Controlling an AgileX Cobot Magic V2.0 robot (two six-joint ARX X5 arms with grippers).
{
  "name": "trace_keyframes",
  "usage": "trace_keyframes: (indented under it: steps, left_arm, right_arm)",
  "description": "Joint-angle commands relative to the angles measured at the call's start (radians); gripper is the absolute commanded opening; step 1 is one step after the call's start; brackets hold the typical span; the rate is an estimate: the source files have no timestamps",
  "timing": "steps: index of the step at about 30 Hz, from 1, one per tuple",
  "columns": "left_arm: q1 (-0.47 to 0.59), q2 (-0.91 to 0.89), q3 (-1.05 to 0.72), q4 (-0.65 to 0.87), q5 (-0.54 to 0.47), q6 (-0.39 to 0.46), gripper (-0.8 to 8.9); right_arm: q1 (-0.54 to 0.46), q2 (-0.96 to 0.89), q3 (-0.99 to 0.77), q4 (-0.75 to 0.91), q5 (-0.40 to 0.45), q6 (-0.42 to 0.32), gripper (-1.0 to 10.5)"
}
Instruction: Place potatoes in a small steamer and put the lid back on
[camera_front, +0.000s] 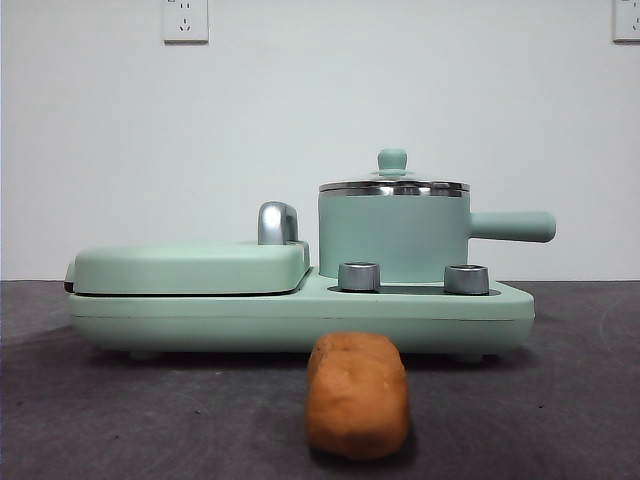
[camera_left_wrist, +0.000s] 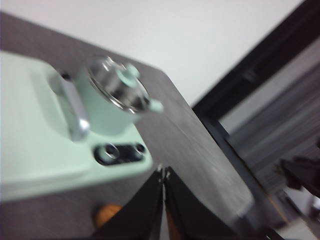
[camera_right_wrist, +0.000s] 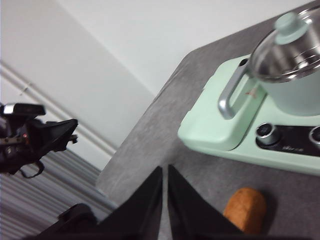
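Front view alone: potato (camera_front: 357, 395) whole, unclipped.

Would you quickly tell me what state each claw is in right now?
Left claw: closed, holding nothing, raised above the table.
Right claw: closed, holding nothing, raised above the table.

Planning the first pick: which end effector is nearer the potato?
Hard to call; neither is close. The potato lies well below the shut left end effector and well below the shut right end effector.
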Motion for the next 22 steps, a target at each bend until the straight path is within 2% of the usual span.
trace_keyframes:
  steps: [1,5,8,11,15,19,20,22]
  left_arm:
    - [-0.003,0.047,0.054,-0.036,0.076,0.032,0.09]
    - [-0.003,0.101,0.101,-0.105,0.143,0.089,0.1]
    - [-0.003,0.141,0.139,-0.166,0.151,0.154,0.3]
    - [-0.004,0.18,0.178,-0.212,0.15,0.209,0.31]
    - [-0.006,0.228,0.226,-0.234,0.135,0.262,0.44]
    - [-0.025,0.278,0.274,-0.235,0.109,0.296,0.74]
    - [-0.032,0.293,0.286,-0.234,0.104,0.298,1.07]
    - [-0.047,0.321,0.309,-0.235,0.093,0.307,2.49]
  right_arm:
    - [0.0,0.027,0.051,-0.029,-0.022,-0.048,0.1]
    - [0.001,0.065,0.116,-0.126,-0.021,-0.119,0.1]
    - [0.0,0.092,0.169,-0.214,0.004,-0.198,0.1]
    - [0.0,0.106,0.224,-0.306,0.094,-0.293,0.1]
    - [0.0,0.12,0.28,-0.394,0.197,-0.378,0.2]
    - [0.0,0.14,0.318,-0.443,0.226,-0.414,0.3]
    - [0.0,0.143,0.323,-0.445,0.226,-0.415,0.8]
    - [0.0,0.144,0.328,-0.444,0.226,-0.415,1.9]
